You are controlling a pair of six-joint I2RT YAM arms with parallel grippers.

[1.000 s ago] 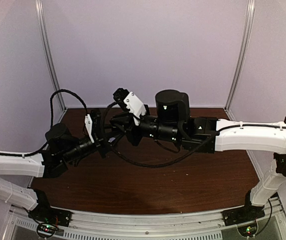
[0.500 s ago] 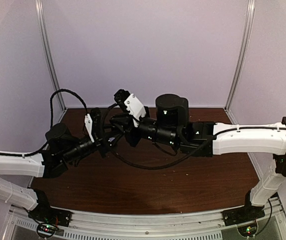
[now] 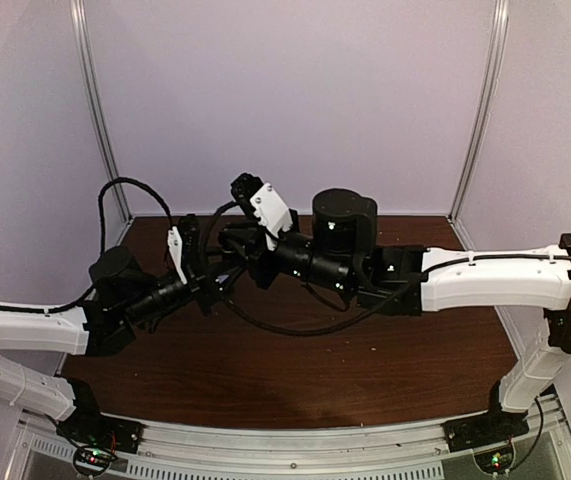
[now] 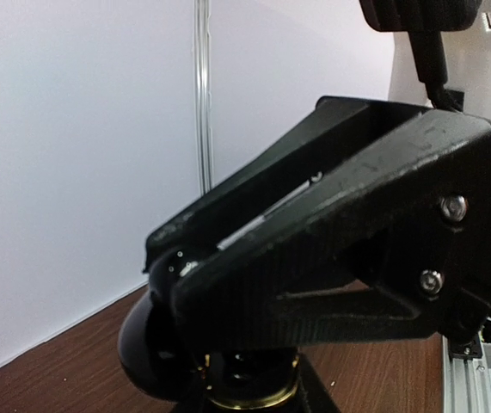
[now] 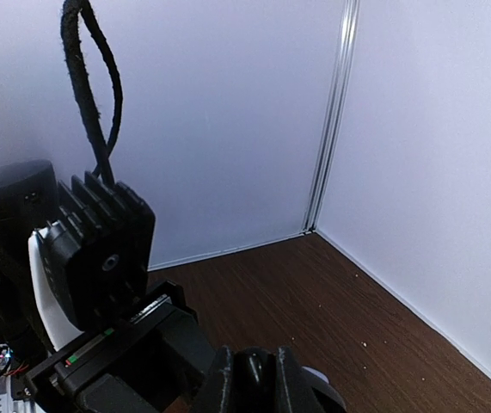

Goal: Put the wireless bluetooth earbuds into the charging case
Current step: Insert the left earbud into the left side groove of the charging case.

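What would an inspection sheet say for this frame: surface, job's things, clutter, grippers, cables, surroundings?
Surface: dark brown wood-grain table.
Job's things: glossy black case with a gold-coloured rim at the left gripper's fingertips, glossy black piece between the right gripper's fingers; the arms hide the spot where the grippers meet.
Clutter: nothing seen.
Grippers: left gripper shut, right gripper shut; they meet towards the table's back left; each has a thing at its fingertips.
Cables: black cable loops above the left wrist; second cable sags under the right wrist.
Surroundings: pale walls, metal corner posts.
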